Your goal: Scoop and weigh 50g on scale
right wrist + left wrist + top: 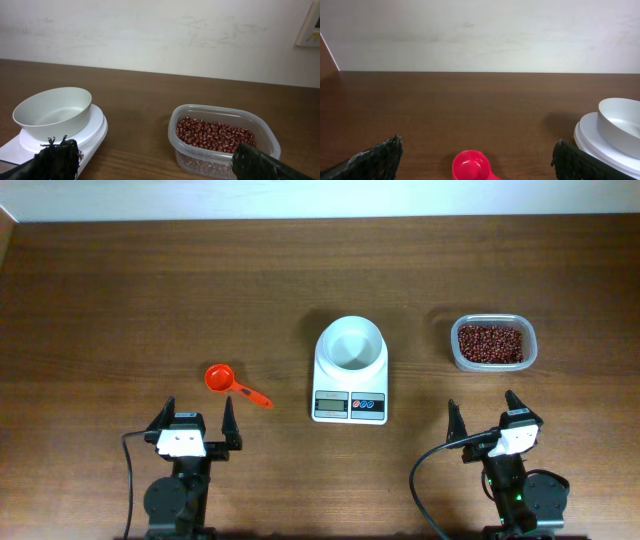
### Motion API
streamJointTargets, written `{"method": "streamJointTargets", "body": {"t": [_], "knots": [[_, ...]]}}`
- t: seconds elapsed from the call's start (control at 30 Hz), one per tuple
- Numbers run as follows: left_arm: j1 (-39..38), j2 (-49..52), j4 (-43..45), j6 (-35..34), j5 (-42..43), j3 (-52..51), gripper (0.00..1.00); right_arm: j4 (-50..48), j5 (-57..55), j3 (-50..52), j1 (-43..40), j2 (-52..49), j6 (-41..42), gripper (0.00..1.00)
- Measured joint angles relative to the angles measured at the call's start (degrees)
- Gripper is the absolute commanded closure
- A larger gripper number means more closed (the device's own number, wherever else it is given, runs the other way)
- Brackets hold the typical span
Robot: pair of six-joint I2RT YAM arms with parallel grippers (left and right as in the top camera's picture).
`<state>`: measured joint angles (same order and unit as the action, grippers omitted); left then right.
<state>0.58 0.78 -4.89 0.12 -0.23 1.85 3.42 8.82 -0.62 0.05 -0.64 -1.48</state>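
The scale (350, 380) sits mid-worktop (120, 300) with its white bowl (350, 343) on top. The beans (490, 343) lie in a clear tub (531, 356) to its right (well apart). The left pincer (198, 406) and the right pincer (482, 401) both stand released, grasping nothing. An orange scoop (222, 378) lies just ahead of the left one.

On table (150, 290), midway between left and right edges: scale (350, 385), bowl (350, 343) on its far half, display toward near edge. Left of it, well apart: measuring scoop (236, 387), handle angled toward scale and near edge. Right of it, level with bowl, apart: tub (531, 345), beans (490, 343) inside.
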Motion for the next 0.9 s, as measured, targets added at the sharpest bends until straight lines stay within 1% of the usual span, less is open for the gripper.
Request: {"method": "streamJointTargets", "body": {"t": [0.27, 0.77, 0.9], "knots": [[0.0, 0.02, -1.6, 0.0, 0.42, 2.56, 0.01, 0.0, 0.0, 0.0, 0.0, 0.0, -0.02, 0.01], [0.0, 0.02, -1.77, 0.0, 0.42, 2.86, 0.01, 0.0, 0.0, 0.0, 0.0, 0.0, -0.02, 0.01], [0.0, 0.0, -1.75, 0.0, 0.42, 6.23, 0.01, 0.0, 0.0, 0.0, 0.0, 0.0, 0.02, 0.01]]}}
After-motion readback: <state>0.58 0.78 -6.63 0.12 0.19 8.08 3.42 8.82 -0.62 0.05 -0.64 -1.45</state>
